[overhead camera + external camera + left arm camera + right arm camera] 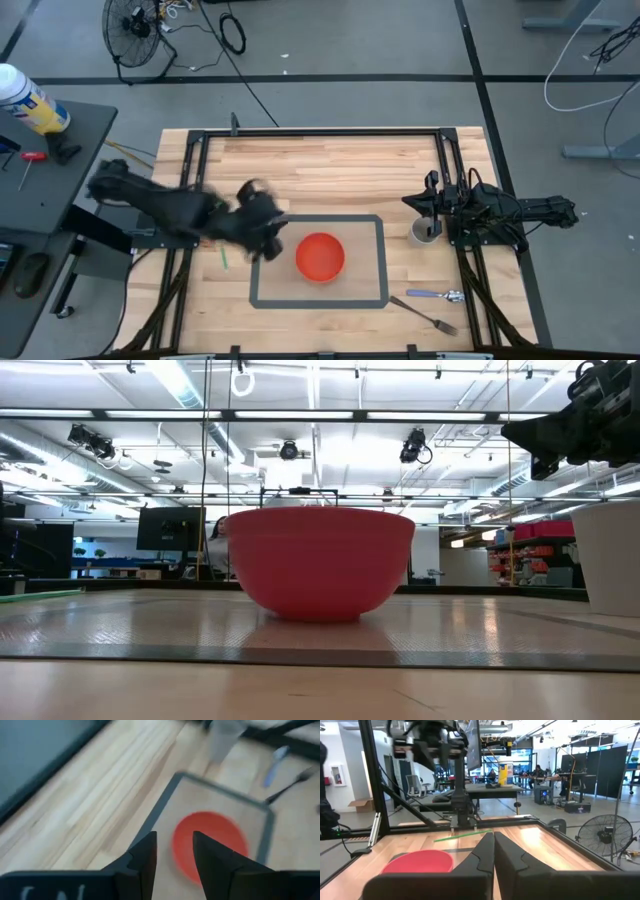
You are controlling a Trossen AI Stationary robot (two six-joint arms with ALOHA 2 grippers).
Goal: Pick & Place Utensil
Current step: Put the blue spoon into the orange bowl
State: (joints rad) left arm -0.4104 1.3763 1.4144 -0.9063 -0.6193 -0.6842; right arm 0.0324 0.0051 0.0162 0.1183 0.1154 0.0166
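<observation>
A blue-handled spoon (437,294) and a metal fork (430,315) lie flat on the wood near the table's near right corner; both also show in the left wrist view as the spoon (274,760) and fork (290,782). A red bowl (320,256) stands inside a grey taped rectangle (381,260). My left gripper (266,232) hovers just left of the bowl (210,845), blurred, with its fingers open (175,851) and nothing between them. My right gripper (427,204) waits shut (494,847) at the right side, over a white cup (424,232).
A thin green stick (224,257) lies on the wood left of the taped rectangle, also visible as a green stick (462,836) from the right wrist. The white cup (610,555) stands right of the bowl (320,560). Black frame rails (320,131) run along the table's edges.
</observation>
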